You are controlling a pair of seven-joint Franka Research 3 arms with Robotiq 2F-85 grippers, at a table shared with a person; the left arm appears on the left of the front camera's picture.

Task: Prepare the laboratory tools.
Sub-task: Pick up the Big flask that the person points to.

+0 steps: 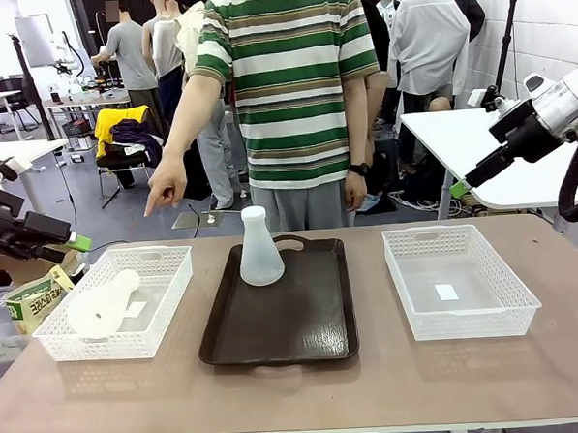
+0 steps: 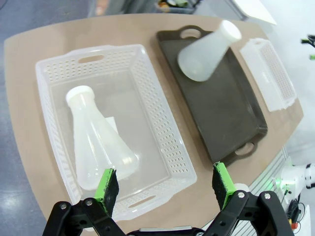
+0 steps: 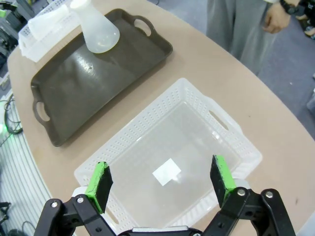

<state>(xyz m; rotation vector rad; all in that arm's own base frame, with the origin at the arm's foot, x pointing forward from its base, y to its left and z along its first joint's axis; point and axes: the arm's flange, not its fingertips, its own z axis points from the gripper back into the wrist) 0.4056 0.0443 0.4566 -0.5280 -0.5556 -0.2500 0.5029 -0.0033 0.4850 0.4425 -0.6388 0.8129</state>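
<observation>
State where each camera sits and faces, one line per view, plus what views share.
Front: between the arms, facing across the table at the person; left gripper and right gripper at the edges.
Left wrist: above the left basket, looking down on the lying flask; own open fingers below.
Right wrist: above the right basket, looking down; own open fingers below.
Shared: tray and upright flask.

1. A tan table [image 1: 375, 387] with rounded corners carries three things in a row.
2. The left mesh basket [image 1: 102, 347] sits near its left end.
3. A dark brown tray [image 1: 295, 323] lies in the middle, touching neither basket.
4. The right mesh basket [image 1: 469, 325] sits toward its right end.
</observation>
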